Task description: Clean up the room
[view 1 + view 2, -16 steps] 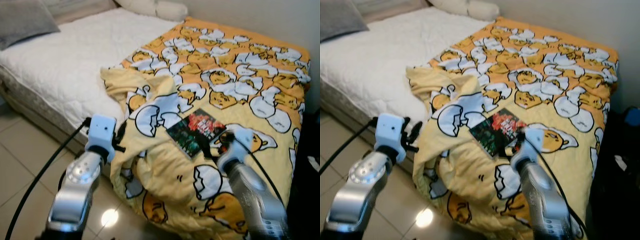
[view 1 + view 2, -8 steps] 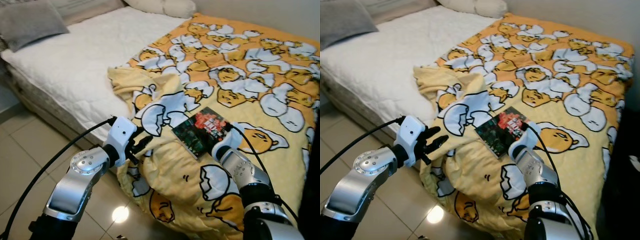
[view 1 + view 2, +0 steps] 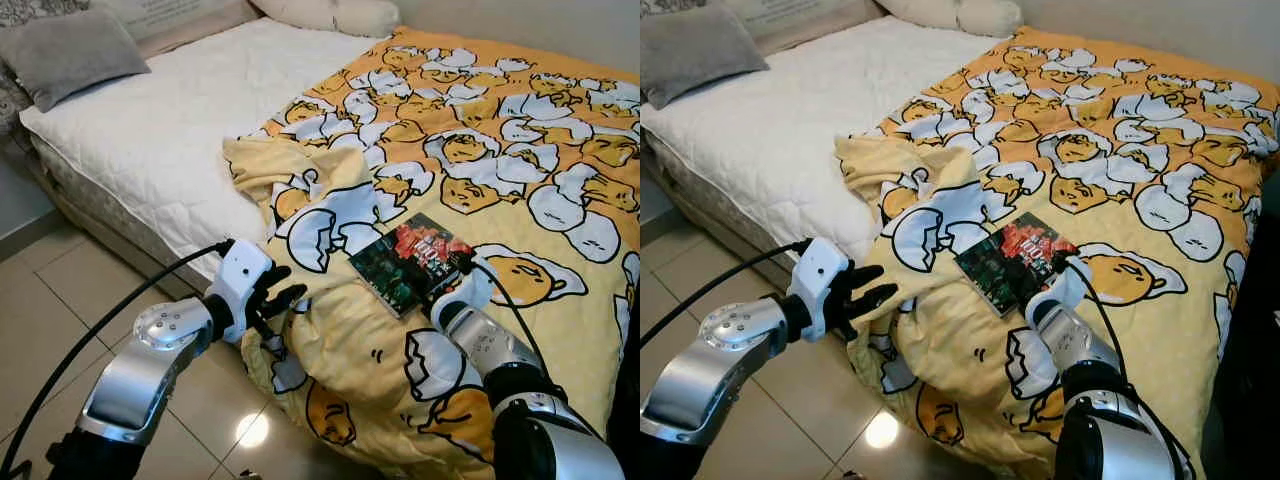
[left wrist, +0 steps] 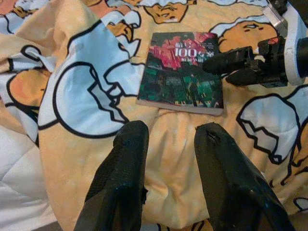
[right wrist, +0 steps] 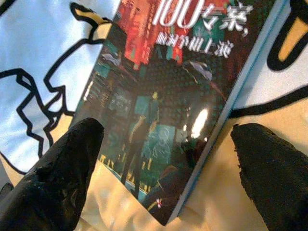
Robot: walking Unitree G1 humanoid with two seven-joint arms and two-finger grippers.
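**Kid:** What is the robot doing now?

**Helper:** I think it is getting ready to pick up the dark, shiny book with the red picture and white letters (image 3: 412, 264). The book lies flat on the crumpled yellow blanket with egg cartoons (image 3: 520, 180), near the front edge of the bed with the white quilted mattress (image 3: 160, 130).

**Kid:** Which hand goes for it?

**Helper:** The right gripper (image 5: 159, 159). Its arm reaches out low over the blanket, and its two black fingers are spread wide apart — one on each side of the book's near corner. It has nothing in it yet.

**Kid:** And the other hand?

**Helper:** The left gripper (image 3: 280, 300) is held out at the blanket's hanging edge, just beside the bed. Its fingers (image 4: 122, 183) are a little apart and empty, pointing toward the book.

**Kid:** What comes next?

**Helper:** My guess — the right fingers need to slide under or around the book's edge and close on it. The book is thin and flat on soft cloth, so the fingers may grab blanket too, or the book may slip.
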